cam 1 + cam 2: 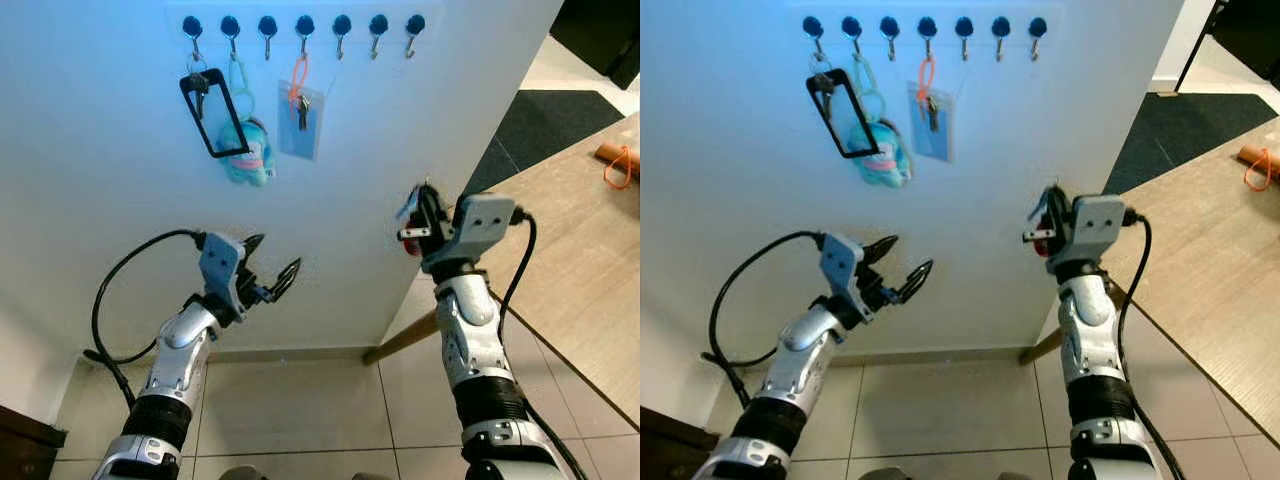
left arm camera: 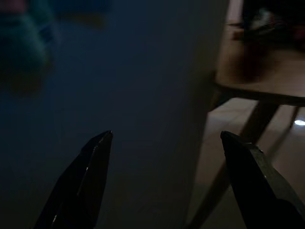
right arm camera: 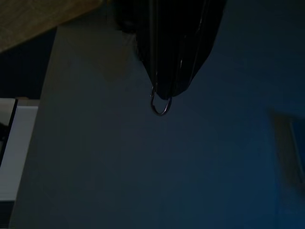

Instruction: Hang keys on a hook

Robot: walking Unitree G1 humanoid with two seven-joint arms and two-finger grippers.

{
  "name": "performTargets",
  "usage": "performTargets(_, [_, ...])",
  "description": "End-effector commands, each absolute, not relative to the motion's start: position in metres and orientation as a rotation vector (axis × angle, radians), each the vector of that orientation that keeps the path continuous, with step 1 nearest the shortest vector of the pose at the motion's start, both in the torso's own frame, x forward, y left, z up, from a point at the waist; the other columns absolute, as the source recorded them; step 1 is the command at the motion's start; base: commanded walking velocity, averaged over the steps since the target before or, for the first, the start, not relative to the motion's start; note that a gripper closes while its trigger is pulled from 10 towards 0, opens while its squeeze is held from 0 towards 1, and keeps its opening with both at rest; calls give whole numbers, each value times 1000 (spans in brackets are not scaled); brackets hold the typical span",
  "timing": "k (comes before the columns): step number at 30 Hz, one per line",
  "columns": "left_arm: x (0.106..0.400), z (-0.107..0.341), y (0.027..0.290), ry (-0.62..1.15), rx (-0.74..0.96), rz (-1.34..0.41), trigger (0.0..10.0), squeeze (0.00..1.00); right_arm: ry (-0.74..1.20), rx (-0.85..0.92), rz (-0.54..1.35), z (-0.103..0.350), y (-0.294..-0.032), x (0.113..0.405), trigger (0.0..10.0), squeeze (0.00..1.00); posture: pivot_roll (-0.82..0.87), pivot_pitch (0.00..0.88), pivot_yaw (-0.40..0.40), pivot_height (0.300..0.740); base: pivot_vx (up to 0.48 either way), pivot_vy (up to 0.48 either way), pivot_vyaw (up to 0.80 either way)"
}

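Observation:
A row of blue-knobbed hooks runs along the top of the white wall. A black rectangular frame with keys hangs from the first hook, a teal plush from the second, and an orange loop with a blue card from the fourth. The other hooks are bare. My right gripper is raised in front of the wall, below the right-hand hooks and shut on a bunch of keys with red and blue tags. The key ring pokes out past its fingertips. My left gripper stands open and empty, lower left.
A wooden table stands to the right, its leg reaching the tiled floor. An orange item lies on it. A dark mat lies beyond. A dark piece of furniture is at the lower left.

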State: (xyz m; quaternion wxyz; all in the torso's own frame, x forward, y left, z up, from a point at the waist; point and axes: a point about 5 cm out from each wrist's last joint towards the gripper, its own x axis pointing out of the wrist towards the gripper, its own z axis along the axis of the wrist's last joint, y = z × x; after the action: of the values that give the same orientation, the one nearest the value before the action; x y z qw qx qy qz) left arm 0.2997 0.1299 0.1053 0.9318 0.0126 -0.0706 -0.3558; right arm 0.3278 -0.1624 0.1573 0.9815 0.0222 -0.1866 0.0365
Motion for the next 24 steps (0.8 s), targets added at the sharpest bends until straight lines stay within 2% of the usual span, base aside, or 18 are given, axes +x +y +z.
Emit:
performTargets(1, [293,106,126,-129,35,-803,10000,0,-375,61,55,161,-164,327,10000,0,64,20,-19,740,0,0,0])
performTargets(8, [288,121,113,-153,29,-898,10000,0,-374,48,58,171,-161,328,10000,0,55,40,-13,740,0,0,0])
performTargets(12, [293,147,99,-230,19,-917,10000,0,-382,-12,60,191,-160,336,10000,0,55,48,-14,740,0,0,0])
performTargets(18, [304,180,89,-344,-9,-870,10000,0,-389,-87,63,213,-159,348,10000,0,50,57,-15,740,0,0,0])
performTargets(24, [308,183,89,-348,8,-809,10000,0,-374,-90,63,212,-159,350,10000,0,55,60,-17,740,0,0,0])
